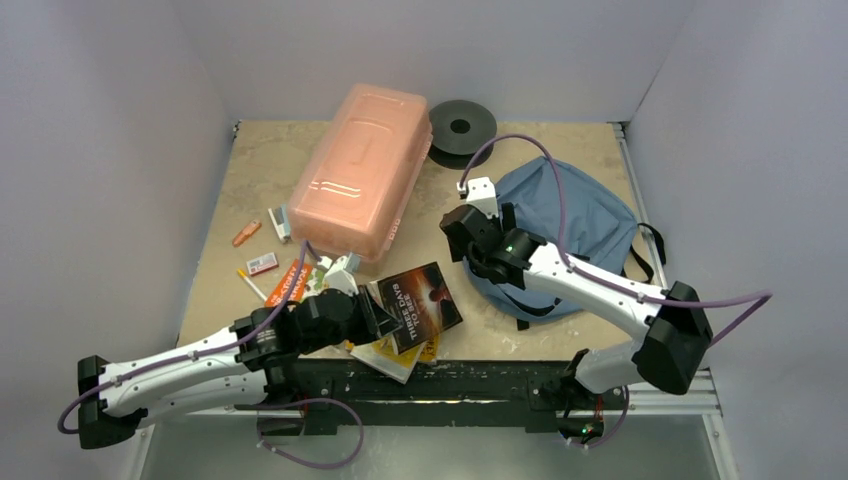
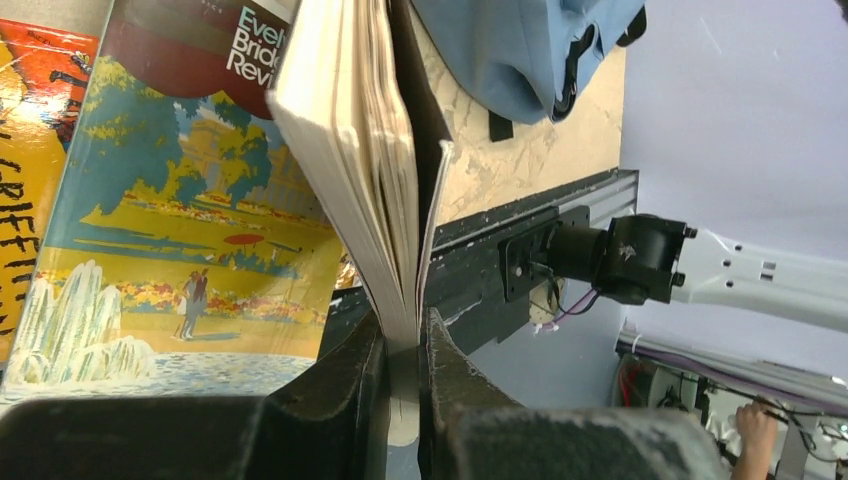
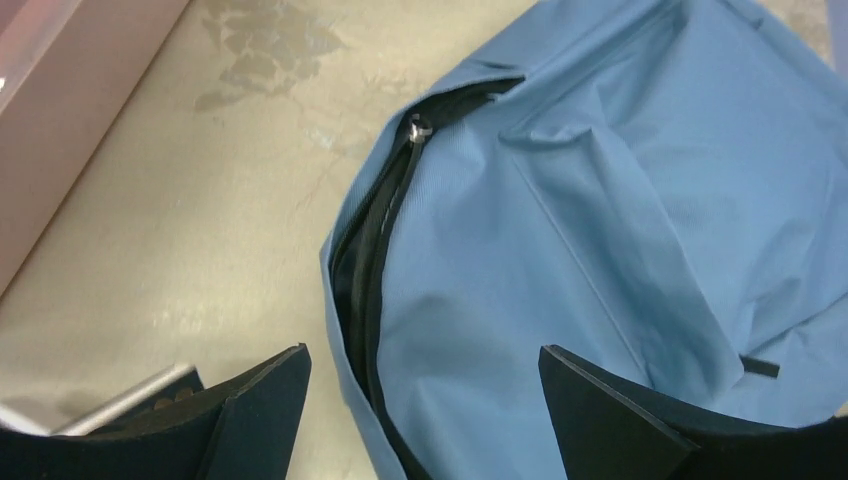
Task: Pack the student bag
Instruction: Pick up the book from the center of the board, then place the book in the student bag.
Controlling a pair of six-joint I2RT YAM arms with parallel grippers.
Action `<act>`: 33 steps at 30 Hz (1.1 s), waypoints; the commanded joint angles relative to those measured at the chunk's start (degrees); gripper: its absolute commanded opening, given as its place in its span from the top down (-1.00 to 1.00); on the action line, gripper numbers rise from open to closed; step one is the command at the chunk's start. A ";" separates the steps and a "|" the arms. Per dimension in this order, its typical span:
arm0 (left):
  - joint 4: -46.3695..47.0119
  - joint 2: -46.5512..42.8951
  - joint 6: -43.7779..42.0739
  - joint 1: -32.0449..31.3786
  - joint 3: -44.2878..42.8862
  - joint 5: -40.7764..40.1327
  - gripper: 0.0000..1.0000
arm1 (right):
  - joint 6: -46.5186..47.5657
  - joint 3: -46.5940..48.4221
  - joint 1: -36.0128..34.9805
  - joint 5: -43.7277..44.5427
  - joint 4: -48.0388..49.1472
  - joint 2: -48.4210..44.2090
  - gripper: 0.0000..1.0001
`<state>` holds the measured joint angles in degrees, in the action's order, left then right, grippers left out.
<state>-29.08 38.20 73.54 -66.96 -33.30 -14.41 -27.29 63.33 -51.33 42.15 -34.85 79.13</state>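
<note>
The student bag (image 1: 580, 225) is soft blue fabric with black straps and lies flat at the right of the table. Its dark zipper opening (image 3: 368, 250) runs along its left edge and gapes slightly. My right gripper (image 1: 460, 235) hovers open over that edge, one finger on each side of the zipper (image 3: 425, 375), holding nothing. My left gripper (image 2: 405, 340) is shut on the edge of a dark-covered book (image 1: 425, 305), pinching its pages (image 2: 360, 150) and tilting it up. Under it lies a yellow illustrated book (image 2: 190, 200).
A translucent pink box (image 1: 360, 170) stands at the back centre with a black spool (image 1: 462, 127) just to its right. Small stationery items (image 1: 262, 263) and an orange booklet (image 1: 293, 283) lie at the left. The table's front rail (image 1: 470, 380) is close below the books.
</note>
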 commanded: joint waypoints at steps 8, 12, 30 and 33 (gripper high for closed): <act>2.55 -4.47 -6.67 -0.37 -0.64 2.63 1.00 | 4.85 0.08 1.57 9.03 12.37 7.88 -0.60; 1.38 -5.74 -7.02 -0.37 -0.65 1.99 1.00 | 4.27 -0.52 1.72 12.15 11.54 11.16 -0.45; 4.68 -5.15 -9.13 -0.37 -0.90 4.53 1.00 | 3.56 0.13 1.76 15.52 4.73 9.99 0.63; 8.15 -5.31 -9.54 -0.37 -0.53 6.10 1.00 | 5.50 3.80 1.76 13.39 -0.94 9.22 1.00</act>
<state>-30.48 33.58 66.15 -67.16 -33.10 -10.41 -23.20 61.95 -49.80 54.57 -28.45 91.29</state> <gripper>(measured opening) 0.094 0.057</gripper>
